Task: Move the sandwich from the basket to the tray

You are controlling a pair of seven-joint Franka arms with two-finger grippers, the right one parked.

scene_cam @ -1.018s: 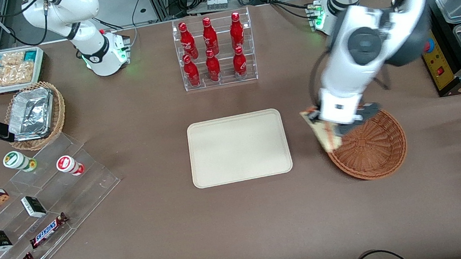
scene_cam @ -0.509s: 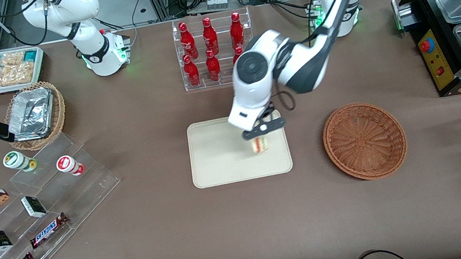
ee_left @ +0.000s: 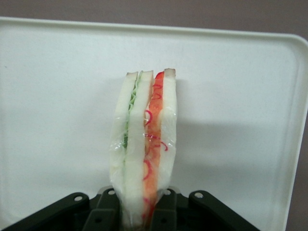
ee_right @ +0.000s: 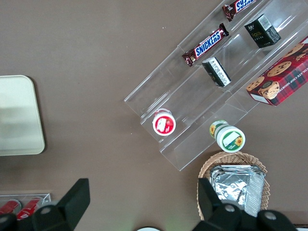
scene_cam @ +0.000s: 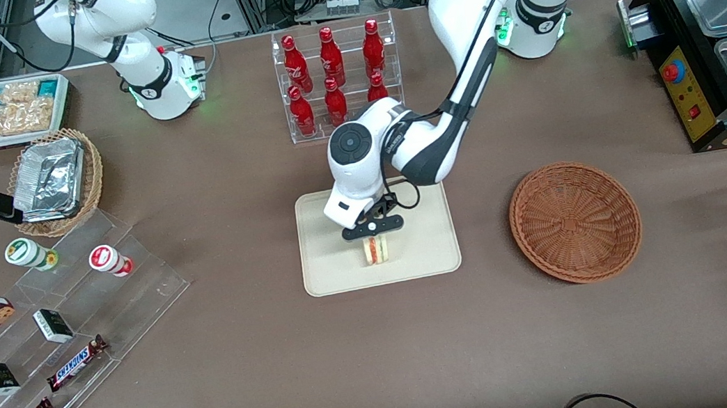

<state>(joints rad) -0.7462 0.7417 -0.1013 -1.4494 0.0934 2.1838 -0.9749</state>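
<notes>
My jaws (scene_cam: 373, 236) are clamped on the sandwich (scene_cam: 375, 250), pinching it by its narrow end; a second ago I hung over the basket (scene_cam: 575, 222) rim with it, half a second ago I was already over the tray's side nearest the basket, and now I am over the tray's middle, toward its front rim; the basket sits bare, well apart, toward my end of the counter (scene_cam: 383, 356); from my wrist the sandwich (ee_left: 144, 149) stands on edge with its filling stripe showing, the cream tray (ee_left: 53, 96) under it; whether it touches the tray I cannot tell; I judge the carry done, lowering and letting go left; the tray is flat, low-rimmed and bare, plenty of room; the bottle rack (scene_cam: 339, 81) stands farther from the camera, clear of me.
</notes>
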